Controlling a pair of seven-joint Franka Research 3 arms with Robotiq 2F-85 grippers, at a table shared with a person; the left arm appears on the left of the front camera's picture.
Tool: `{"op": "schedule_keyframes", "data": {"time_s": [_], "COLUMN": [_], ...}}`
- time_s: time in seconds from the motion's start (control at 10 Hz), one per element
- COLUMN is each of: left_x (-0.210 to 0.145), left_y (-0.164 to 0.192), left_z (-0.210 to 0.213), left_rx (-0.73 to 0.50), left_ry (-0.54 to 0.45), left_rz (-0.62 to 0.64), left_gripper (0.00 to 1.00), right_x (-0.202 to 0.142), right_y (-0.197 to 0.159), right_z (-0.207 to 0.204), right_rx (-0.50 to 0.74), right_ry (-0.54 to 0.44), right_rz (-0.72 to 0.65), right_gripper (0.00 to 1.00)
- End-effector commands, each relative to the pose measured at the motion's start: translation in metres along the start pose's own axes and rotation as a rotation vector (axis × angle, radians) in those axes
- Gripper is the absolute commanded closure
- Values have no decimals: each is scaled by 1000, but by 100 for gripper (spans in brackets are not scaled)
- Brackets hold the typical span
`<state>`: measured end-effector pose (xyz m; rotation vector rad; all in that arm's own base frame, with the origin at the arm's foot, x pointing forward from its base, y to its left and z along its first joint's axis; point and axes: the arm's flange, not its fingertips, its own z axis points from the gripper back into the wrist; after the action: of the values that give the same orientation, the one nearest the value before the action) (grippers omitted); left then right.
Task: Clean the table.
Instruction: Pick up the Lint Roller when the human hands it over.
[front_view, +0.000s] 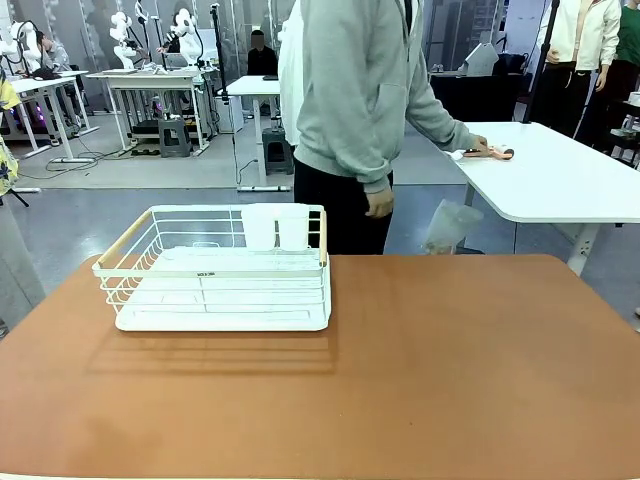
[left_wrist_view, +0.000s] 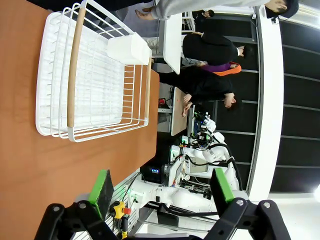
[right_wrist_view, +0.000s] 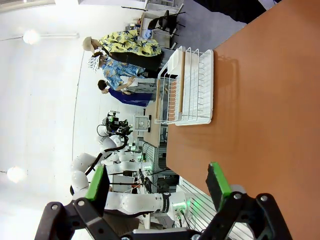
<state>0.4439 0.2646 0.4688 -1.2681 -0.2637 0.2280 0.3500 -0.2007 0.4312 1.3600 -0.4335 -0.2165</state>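
1. Bench (front_view: 450, 380), in front of the person (front_view: 360, 100), carries a white dish rack (front_view: 220, 320) near its far left corner.
2. Left tool (left_wrist_view: 162, 189) and right tool (right_wrist_view: 157, 181) hang released, empty.
3. A careless sweep could shove the rack off that edge.

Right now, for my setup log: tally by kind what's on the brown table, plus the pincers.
On the table:
White dish rack: 1
White utensil holder in the rack: 1
Pincers: 2, left pincer and right pincer, both open
Total: 4
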Motion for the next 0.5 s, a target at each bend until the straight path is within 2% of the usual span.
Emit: {"op": "schedule_keyframes", "data": {"time_s": [0.0, 0.4], "left_x": [-3, -3], "left_y": [1, 1], "left_z": [3, 3], "left_rx": [2, 2], "left_ry": [9, 9], "left_rz": [-10, -10], "left_gripper": [0, 0], "right_x": [-1, -1], "right_y": [2, 2], "right_z": [0, 0], "right_rx": [8, 8], "right_ry": [-1, -1], "right_rz": [-4, -4], "right_gripper": [0, 0]}}
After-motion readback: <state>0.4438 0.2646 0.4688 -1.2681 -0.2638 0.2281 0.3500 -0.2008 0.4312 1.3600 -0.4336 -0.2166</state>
